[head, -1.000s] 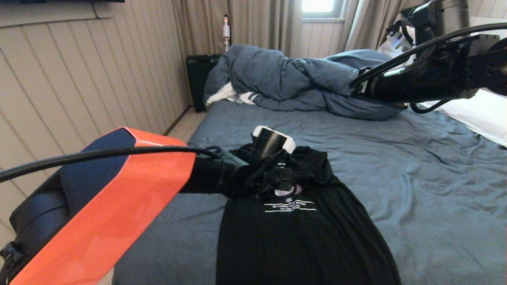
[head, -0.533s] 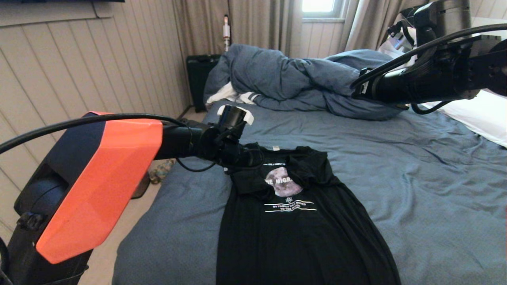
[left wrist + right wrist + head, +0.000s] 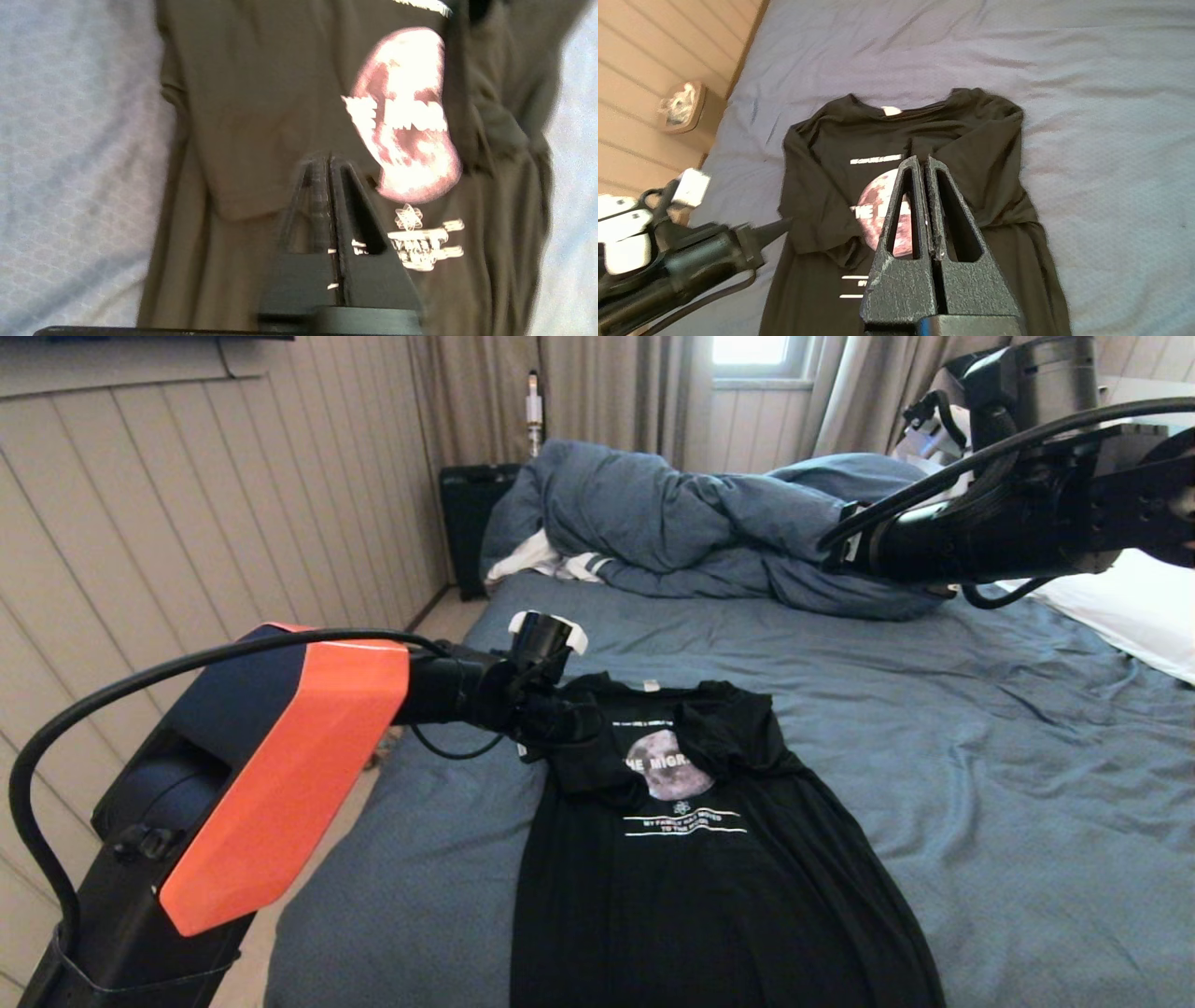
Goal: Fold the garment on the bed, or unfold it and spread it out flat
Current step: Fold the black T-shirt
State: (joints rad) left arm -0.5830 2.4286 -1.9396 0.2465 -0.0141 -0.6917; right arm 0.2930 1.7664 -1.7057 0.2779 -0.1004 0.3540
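The garment is lying mid-frame on the bed, sleeves folded in. The left gripper is hovering over its sleeve, fingers clenched, grasping nothing; right gripper too. Clenched like that, it's risking just shoving fabric into bunches.

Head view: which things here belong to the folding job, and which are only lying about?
Belonging to the job:
- black T-shirt, both sleeves folded in over the chest
- bed under it
- left gripper, jaws shut, at the shirt's shoulder
- right gripper, jaws shut, raised above the bed

Only lying about:
- bunched duvet
- white pillow
- black case by the wall
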